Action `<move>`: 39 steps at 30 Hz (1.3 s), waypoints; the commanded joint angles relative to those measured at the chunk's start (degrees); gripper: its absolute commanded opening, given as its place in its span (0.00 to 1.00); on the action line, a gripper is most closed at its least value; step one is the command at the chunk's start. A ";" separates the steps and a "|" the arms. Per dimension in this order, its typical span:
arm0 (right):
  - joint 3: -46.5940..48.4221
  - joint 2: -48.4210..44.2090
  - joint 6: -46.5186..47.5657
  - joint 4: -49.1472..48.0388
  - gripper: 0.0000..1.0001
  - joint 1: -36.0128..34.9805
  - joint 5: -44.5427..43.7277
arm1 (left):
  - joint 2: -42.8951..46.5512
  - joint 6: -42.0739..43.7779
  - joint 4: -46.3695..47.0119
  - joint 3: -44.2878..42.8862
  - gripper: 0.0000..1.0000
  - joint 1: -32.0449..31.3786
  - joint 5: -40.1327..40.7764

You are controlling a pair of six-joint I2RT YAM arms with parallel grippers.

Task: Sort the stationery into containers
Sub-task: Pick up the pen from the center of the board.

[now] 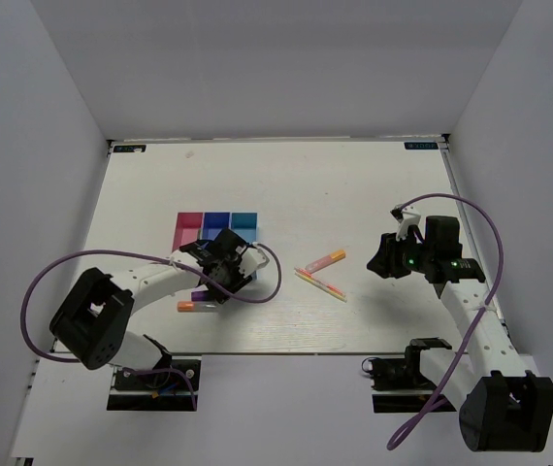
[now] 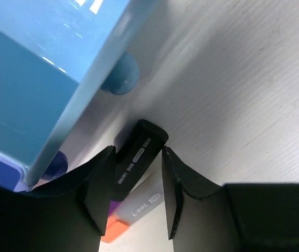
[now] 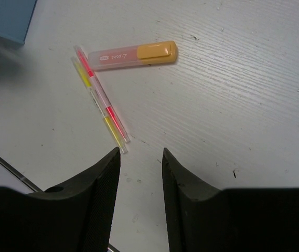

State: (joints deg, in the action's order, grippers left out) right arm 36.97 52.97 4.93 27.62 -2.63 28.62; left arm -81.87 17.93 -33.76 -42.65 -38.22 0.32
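Step in hand, by my judgement: pick-up of the first item by the left arm, nothing yet shown binned. Left gripper (image 2: 137,157) is closing on a black marker (image 2: 146,140), one finger to each side as far as the wrist view shows. Whether the marker is clear of the table (image 2: 254,94) cannot be told. It lies just beside the near wall of the light blue bin (image 2: 39,79), which stands at 10 o'clock of the jaws, and it lies beside an orange-capped marker (image 2: 139,209) at 6 o'clock. The next move, once the marker is gripped, calls for a straight lift that leaves that other marker where it is. After that comes a short carry toward 12 o'clock over the bin rim, with the marker aligned to the bin's long axis before release. Right gripper (image 3: 141,157) is spread and holds nothing, hanging above bare table with a highlighter (image 3: 131,55) and two thin pens (image 3: 105,105) at 11 o'clock of it, well apart from the fingers. The top view alone shows the whole layout: pink bin (image 1: 188,231), dark blue bin (image 1: 216,226) and light blue joined in a row, loose items at 4 o'clock of them. It hides the black marker under the left wrist, and bin contents cannot be made out. The right wrist view resolves the thin pens as a pair, one pink, one yellow, touching side by side.
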 commanded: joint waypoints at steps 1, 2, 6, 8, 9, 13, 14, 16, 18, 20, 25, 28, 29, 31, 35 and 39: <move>2.49 -0.94 0.17 0.95 0.41 -0.18 1.00 | -0.14 -0.27 0.27 0.82 0.49 -0.54 -2.87; 2.58 -0.85 0.17 0.95 0.41 -0.09 1.08 | -0.05 -0.27 -0.16 0.90 0.48 -1.41 -2.87; 2.67 -1.20 0.08 1.03 0.41 -0.18 1.26 | 0.21 -1.58 -1.22 0.64 0.45 -3.69 -2.86; 2.67 -1.29 0.08 1.04 0.41 -0.26 1.35 | 0.65 -2.37 -1.31 0.38 0.45 -5.37 -3.65; 2.75 -1.55 0.17 1.12 0.41 -0.27 1.35 | 0.83 -2.90 -1.31 0.38 0.45 -6.59 -3.48; 2.58 -1.55 0.17 0.69 0.41 -0.27 1.35 | -0.40 -4.22 -0.87 -0.24 0.46 -9.15 -3.57; 2.58 -1.64 0.08 0.95 0.41 -0.27 1.26 | -0.57 -4.40 -0.78 -0.41 0.46 -9.33 -3.74; 2.58 -1.90 -0.01 0.95 0.41 -0.09 1.17 | -1.63 -4.66 -0.35 -0.67 0.50 -9.77 -4.09; 2.67 -1.91 -0.01 0.95 0.41 -0.09 1.00 | -2.24 -5.19 0.18 -0.85 0.52 -10.12 -4.18; 2.58 -1.91 -0.01 0.95 0.41 -0.09 1.17 | -2.94 -5.10 0.18 -1.46 0.62 -10.65 -4.27; 2.75 -2.08 -0.01 0.95 0.41 -0.09 0.91 | -5.05 -4.40 -0.26 -1.73 0.62 -11.09 -2.96; 2.67 -2.00 -0.01 0.77 0.41 -0.09 1.00 | -5.41 -4.31 0.27 -1.03 0.42 -11.00 -2.69; 2.75 -2.08 -0.01 1.03 0.41 -0.18 0.91 | -5.50 -4.48 0.27 -0.85 0.38 -10.91 -2.34; 2.67 -1.91 0.08 1.04 0.41 -0.18 1.00 | -5.41 -4.49 0.18 -1.38 0.28 -11.00 -2.16; 2.76 -2.26 -0.01 1.04 0.41 -0.09 0.91 | -4.71 -3.96 -0.87 -4.26 0.22 -11.09 -1.46; 2.67 -2.26 -0.01 1.04 0.41 -0.18 0.56 | -4.53 -2.30 -3.23 -9.11 0.20 -11.09 -0.67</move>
State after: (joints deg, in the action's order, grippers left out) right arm 37.08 51.79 4.93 28.60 -2.66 28.69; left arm -86.96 13.85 -35.77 -47.35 -49.15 -1.41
